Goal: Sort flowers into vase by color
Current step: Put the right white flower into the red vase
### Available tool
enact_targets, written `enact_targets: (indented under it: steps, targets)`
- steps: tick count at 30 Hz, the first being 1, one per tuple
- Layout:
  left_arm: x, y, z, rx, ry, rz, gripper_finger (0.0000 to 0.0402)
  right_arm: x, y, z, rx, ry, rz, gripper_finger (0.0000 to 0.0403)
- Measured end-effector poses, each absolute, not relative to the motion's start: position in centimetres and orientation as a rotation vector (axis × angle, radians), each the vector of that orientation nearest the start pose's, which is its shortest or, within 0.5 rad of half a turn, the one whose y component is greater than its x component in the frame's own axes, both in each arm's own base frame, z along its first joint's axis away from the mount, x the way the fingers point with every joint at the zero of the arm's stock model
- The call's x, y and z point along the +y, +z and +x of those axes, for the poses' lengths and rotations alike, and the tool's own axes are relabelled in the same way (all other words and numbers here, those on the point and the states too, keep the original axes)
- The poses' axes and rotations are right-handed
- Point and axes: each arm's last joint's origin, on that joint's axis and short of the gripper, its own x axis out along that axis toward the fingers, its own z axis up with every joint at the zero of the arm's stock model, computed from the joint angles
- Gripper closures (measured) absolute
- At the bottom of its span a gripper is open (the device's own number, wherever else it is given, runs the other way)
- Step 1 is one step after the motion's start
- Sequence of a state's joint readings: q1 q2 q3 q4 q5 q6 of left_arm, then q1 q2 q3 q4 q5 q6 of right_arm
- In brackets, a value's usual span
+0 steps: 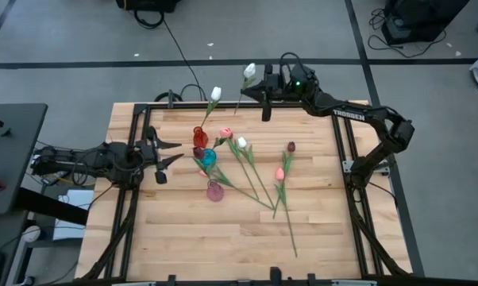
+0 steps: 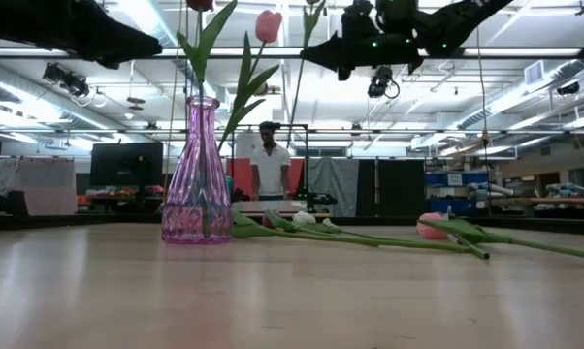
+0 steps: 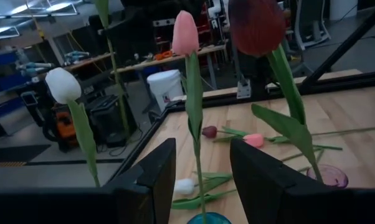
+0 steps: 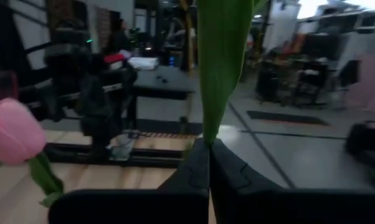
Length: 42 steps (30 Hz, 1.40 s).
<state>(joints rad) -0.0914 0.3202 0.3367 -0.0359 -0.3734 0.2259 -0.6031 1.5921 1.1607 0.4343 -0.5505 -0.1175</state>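
Three small vases stand left of the table's middle: red (image 1: 200, 137), blue (image 1: 209, 158) and pink (image 1: 214, 191), (image 2: 197, 174). A white tulip (image 1: 216, 94) rises from the red vase, a pink one (image 3: 185, 32) from the blue vase, and a maroon one (image 3: 256, 25) from the pink vase. A white (image 1: 241, 143), a maroon (image 1: 291, 147) and a pink tulip (image 1: 279, 173) lie on the boards. My right gripper (image 1: 251, 94) is high over the far edge, shut on another white tulip (image 1: 249, 71). My left gripper (image 1: 175, 152) is open, level, left of the vases. My right gripper pinches the white tulip's green leaf and stem (image 4: 207, 124) between its two shut fingers. The fingers come level and lie across the stem. The tulip stands about upright, its head above the fingers and its lower stem (image 2: 297, 92) hanging below, clear of the table.
A black frame (image 1: 341, 151) runs along the table's edges. The near half of the boards (image 1: 223, 246) holds only stem ends. A person (image 2: 270, 165) stands in the room beyond the far edge.
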Motion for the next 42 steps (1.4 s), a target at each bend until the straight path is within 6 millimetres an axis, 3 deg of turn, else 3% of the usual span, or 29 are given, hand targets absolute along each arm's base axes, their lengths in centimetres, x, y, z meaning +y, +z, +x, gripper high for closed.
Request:
enact_targets:
  steps: [5, 13, 22, 33, 42]
  targets:
    - [0.1, 24.8, 10.8, 0.059, 0.301, 0.231, 0.0245, -19.1, 29.4, 34.1, 0.053, 0.004, -0.075, 0.0398]
    - [0.2, 24.6, 10.7, 0.081, 0.318, 0.212, 0.0245, -18.6, 27.6, 37.6, 0.002, 0.073, -0.046, 0.0396]
    - [0.3, 24.7, 10.6, 0.073, 0.364, 0.197, 0.0245, -18.4, 27.0, 40.8, -0.093, 0.116, -0.087, 0.0395]
    - [0.3, 24.6, 10.6, 0.078, 0.365, 0.171, 0.0245, -17.8, 28.2, 41.9, -0.145, 0.135, -0.187, 0.0395]
    - [0.3, 24.6, 10.6, 0.071, 0.365, 0.162, 0.0245, -18.1, 25.8, 42.9, -0.122, 0.102, -0.203, 0.0394]
